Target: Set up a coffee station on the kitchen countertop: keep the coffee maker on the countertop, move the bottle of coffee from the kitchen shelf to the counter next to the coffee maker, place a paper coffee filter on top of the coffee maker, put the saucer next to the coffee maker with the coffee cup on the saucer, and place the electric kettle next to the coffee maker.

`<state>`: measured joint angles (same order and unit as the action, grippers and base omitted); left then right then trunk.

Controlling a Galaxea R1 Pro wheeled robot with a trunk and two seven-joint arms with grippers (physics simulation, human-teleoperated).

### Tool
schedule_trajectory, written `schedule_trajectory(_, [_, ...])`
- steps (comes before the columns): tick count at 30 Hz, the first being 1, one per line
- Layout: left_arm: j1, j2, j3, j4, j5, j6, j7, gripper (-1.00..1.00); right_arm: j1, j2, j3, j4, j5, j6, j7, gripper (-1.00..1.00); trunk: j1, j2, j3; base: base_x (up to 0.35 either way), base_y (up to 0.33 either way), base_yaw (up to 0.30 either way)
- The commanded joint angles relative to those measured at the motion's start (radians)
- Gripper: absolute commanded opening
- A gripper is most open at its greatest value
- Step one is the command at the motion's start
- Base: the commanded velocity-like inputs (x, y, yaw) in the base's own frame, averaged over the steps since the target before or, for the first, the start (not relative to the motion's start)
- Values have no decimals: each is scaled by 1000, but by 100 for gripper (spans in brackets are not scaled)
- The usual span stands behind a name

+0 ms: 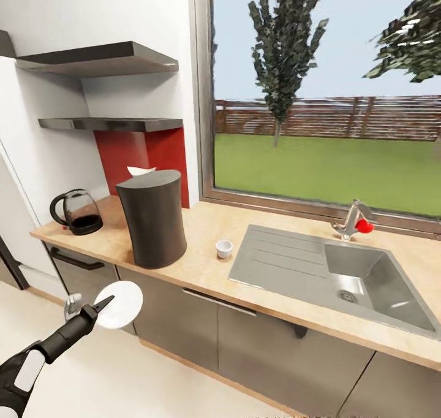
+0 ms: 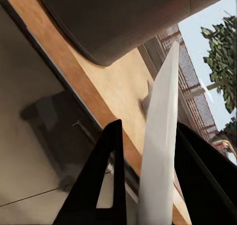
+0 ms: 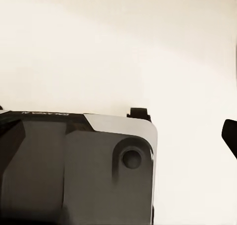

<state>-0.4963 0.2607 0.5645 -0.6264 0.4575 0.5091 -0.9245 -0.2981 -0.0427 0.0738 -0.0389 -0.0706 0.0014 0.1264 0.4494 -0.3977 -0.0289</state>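
Observation:
The dark coffee maker (image 1: 152, 219) stands on the wooden countertop (image 1: 202, 265), and a white paper filter (image 1: 141, 171) pokes out of its top. To its left sits the glass electric kettle (image 1: 76, 211). A small white coffee cup (image 1: 224, 249) stands to its right, near the sink. My left gripper (image 1: 101, 304) is shut on the white saucer (image 1: 120, 304), holding it below and in front of the counter edge, before the cabinet fronts. In the left wrist view the saucer (image 2: 160, 151) is edge-on between the black fingers (image 2: 106, 185), with the coffee maker (image 2: 123, 17) above.
A steel sink (image 1: 361, 277) with a red-handled tap (image 1: 355, 220) takes up the counter's right side. Two dark wall shelves (image 1: 104, 59) hang above the kettle. A large window (image 1: 324, 99) runs behind the counter. The right wrist view shows the robot's body (image 3: 74, 170) over pale floor.

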Motion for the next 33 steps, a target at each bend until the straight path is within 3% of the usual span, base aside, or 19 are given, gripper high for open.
schedule_trajectory(1, [-1,0,2,0,5,8,-2,-100,-1,0,8,0,-7,0,3,100,1,-2,-2,0,0,-300])
schedule_trajectory(25, [-1,0,2,4,3,-1,-1,-100,-1,0,8,-1,-7,0,3,100,1,-2,-2,0,0,-299])
schedule_trajectory(33, [0,1,2,15,1,-3,-1,-100,-1,0,10,-1,-6,-1,2,100,1,-2,-2,0,0,-53])
